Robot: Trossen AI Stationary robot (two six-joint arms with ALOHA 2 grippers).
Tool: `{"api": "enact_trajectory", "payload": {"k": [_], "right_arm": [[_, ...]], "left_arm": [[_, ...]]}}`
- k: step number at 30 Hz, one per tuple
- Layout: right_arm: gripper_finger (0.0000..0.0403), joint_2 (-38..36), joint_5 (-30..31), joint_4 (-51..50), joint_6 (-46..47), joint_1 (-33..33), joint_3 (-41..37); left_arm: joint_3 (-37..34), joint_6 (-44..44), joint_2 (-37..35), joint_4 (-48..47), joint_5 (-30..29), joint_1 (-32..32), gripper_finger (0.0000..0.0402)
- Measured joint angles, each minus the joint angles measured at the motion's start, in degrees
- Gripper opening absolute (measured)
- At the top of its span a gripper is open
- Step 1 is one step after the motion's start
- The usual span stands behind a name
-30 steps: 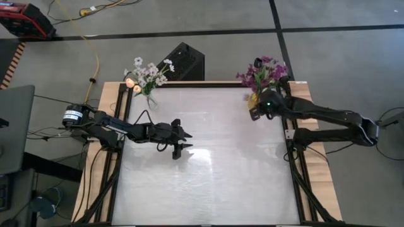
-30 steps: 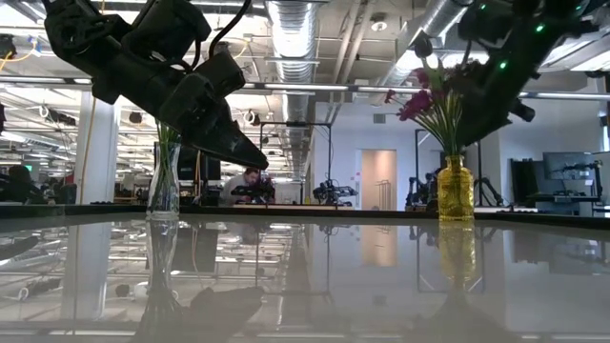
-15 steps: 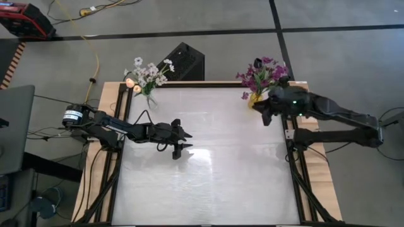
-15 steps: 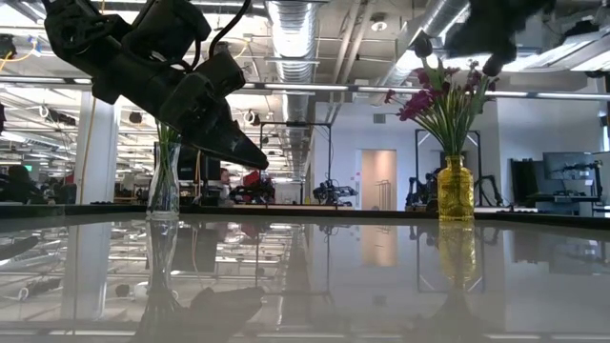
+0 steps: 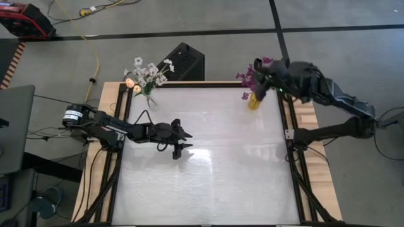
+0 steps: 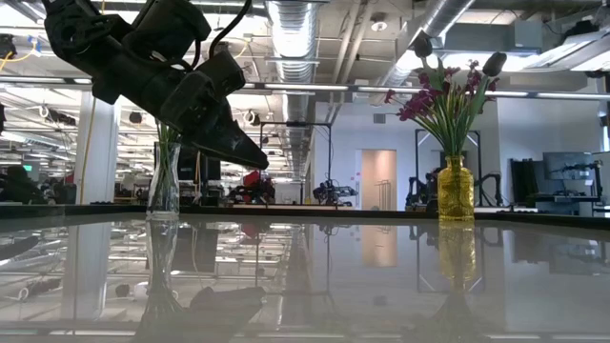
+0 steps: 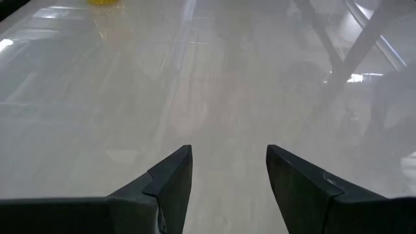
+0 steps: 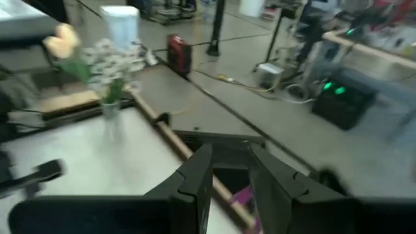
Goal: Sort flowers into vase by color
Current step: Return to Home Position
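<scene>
Empty and slightly parted, the right gripper [image 8: 231, 155] had risen clear of the yellow vase [image 6: 456, 191] at the far-right corner of the bench [image 5: 214, 183], sorting apparently finished; the left gripper [image 7: 229, 156] waited open.

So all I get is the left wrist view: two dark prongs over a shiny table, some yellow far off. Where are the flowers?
Observer: That's a yellow vase at the table's far right corner, holding purple flowers and dark tulip buds.
Visitor: Only that bunch?
Observer: No, a clear vase at the far left corner holds white blossoms and peach tulips.
Visitor: And the other hand?
Observer: The right hand hangs above the purple flowers, open and empty.
</scene>
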Motion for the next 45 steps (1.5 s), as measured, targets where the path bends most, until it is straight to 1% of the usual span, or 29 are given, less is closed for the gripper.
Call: {"api": "enact_trajectory", "payload": {"k": [2, 4, 6, 9, 10, 15, 20, 26, 31, 34, 40, 45], "right_arm": [[0.0121, 3.3, 0.5, -0.9, -2.0, -2.2, 3.8], [0.0109, 6.4, 1.8, -3.1, -2.9, -4.7, 7.4], [0.0082, 9.4, 1.9, -6.5, -3.7, -7.1, 10.4], [0.0023, 13.2, 1.9, -11.6, -4.1, -10.2, 13.7], [0.0017, 14.1, 1.9, -12.6, -4.3, -11.2, 14.3], [0.0019, 16.9, 1.9, -15.3, -3.6, -15.3, 15.3], [0.0016, 17.1, 1.6, -19.1, -1.3, -17.2, 15.3], [0.0017, 17.1, 1.5, -21.0, -0.1, -17.1, 15.3], [0.0017, 15.4, 1.5, -17.5, -1.1, -16.7, 15.3], [0.0017, 14.1, 1.5, -17.2, -0.9, -15.8, 15.4], [0.0017, 14.6, 1.4, -20.6, 1.4, -14.5, 15.3], [0.0017, 16.7, 1.4, -24.7, 4.5, -14.6, 15.3]], "left_arm": [[0.0, -0.3, 0.0, 0.0, 0.0, 0.0, 0.0185], [0.0, -0.3, 0.0, 0.0, 0.0, 0.0, 0.0185], [0.0, -0.3, 0.0, 0.0, 0.0, 0.0, 0.0185], [0.0, -0.3, 0.0, 0.0, 0.0, 0.0, 0.0185], [0.0, -0.3, 0.0, -0.1, 0.0, 0.0, 0.0185], [0.0, -0.1, 0.0, -0.2, 0.0, 0.0, 0.0185], [0.0, 0.1, 0.0, -1.1, 0.0, 0.0, 0.0185], [0.0, 0.8, 0.0, -1.4, 0.0, 0.0, 0.0185], [0.0, 0.8, 0.0, -1.6, 0.0, 0.0, 0.0185], [0.0, 0.7, 0.0, -2.2, 0.0, 0.0, 0.0185], [0.0, 0.8, 0.0, -2.7, 0.0, 0.0, 0.0185], [0.0, 0.9, 0.0, -2.7, 0.0, -0.1, 0.0185]]}}
